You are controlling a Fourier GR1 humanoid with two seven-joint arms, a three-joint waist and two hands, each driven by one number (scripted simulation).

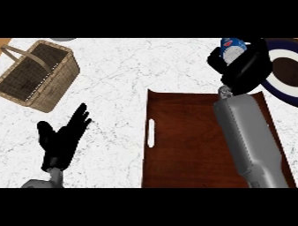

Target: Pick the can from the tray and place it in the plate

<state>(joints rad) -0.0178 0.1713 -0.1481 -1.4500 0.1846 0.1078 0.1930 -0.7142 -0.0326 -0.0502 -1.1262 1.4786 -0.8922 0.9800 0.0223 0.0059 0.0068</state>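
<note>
Closest to me, my grey right forearm (249,137) stretches over the dark brown wooden tray (177,145) that lies on the white marbled surface (125,79). At its end my black right hand (243,66) curls round the blue and white can (233,47), held up past the tray's far edge and just beside the dark blue plate with a white ring (288,90), not yet over its middle. My left hand (64,137) rests open on the near left, fingers straight and pointing up, grasping nothing. Beyond it, a woven wicker basket with a handle (38,75) sits at the far left.
</note>
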